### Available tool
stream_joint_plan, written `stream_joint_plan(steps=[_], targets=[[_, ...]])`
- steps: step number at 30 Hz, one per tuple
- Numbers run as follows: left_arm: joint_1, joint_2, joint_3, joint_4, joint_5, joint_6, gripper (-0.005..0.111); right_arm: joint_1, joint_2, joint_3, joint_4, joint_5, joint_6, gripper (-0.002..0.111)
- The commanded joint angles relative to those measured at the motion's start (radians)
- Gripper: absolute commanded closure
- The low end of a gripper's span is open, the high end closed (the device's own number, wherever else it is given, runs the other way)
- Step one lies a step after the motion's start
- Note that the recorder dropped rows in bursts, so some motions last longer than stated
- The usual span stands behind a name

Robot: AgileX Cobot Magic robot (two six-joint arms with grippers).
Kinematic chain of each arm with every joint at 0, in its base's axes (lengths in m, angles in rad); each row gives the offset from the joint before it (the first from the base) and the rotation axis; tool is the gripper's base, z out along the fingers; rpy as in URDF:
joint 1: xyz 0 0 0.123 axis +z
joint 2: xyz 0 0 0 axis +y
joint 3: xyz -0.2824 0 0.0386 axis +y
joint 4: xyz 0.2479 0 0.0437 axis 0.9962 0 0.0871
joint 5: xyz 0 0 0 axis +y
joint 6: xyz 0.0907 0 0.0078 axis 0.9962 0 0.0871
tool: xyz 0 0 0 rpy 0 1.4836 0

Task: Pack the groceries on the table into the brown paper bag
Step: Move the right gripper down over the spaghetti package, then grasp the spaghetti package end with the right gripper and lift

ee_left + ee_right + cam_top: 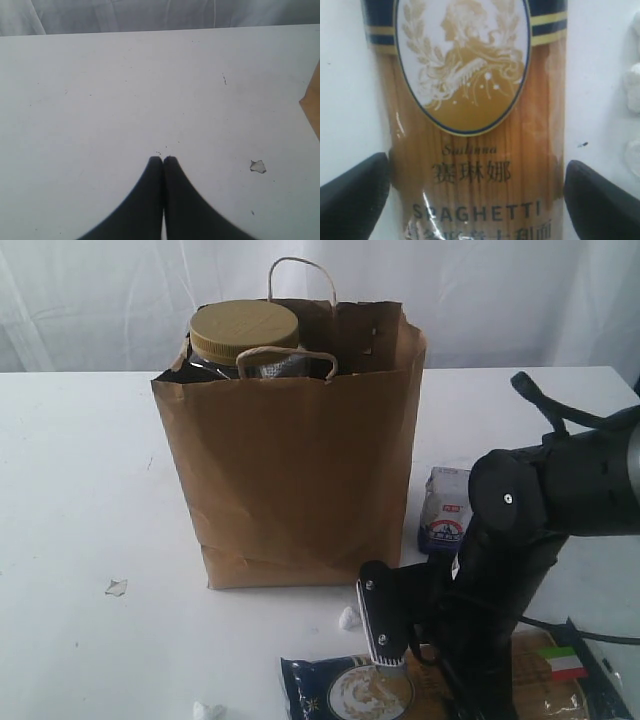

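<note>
The brown paper bag (pixel 300 480) stands upright mid-table, and a big clear jar with an olive lid (pixel 245 335) pokes out of its top. A long spaghetti pack (pixel 340 690) (pixel 475 150) lies flat at the table's front edge. My right gripper (pixel 390 660) (pixel 476 190) is down over it and open. Its black fingers (pixel 355 195) sit at the pack's two long sides. A small blue-white carton (pixel 445 510) stands right of the bag. My left gripper (pixel 163 160) is shut and empty over bare table (pixel 100 100). It does not show in the exterior view.
Small white crumpled scraps lie on the table: one (pixel 116 587) (pixel 258 166) left of the bag, one (pixel 349 617) in front of it, one (pixel 207 710) at the front edge. More scraps (pixel 635 90) lie beside the pack. A bag corner (pixel 312 100) edges the left wrist view.
</note>
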Motion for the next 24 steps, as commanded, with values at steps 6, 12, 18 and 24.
stream_joint_plan(steps=[6,12,18,24], targets=[[0.001,-0.007,0.002,-0.010,-0.004,-0.004,0.107,0.005,0.015,0.005,0.000,0.130,0.064,0.076],[0.001,-0.007,0.002,-0.010,-0.004,-0.004,0.107,0.005,0.015,0.005,0.000,0.189,0.066,0.105],[0.001,-0.007,0.002,-0.010,-0.004,-0.004,0.107,0.005,0.010,-0.004,0.000,0.193,0.268,0.108],[0.001,-0.007,0.002,-0.010,-0.004,-0.004,0.107,0.005,-0.032,-0.048,0.000,0.323,0.346,0.108]])
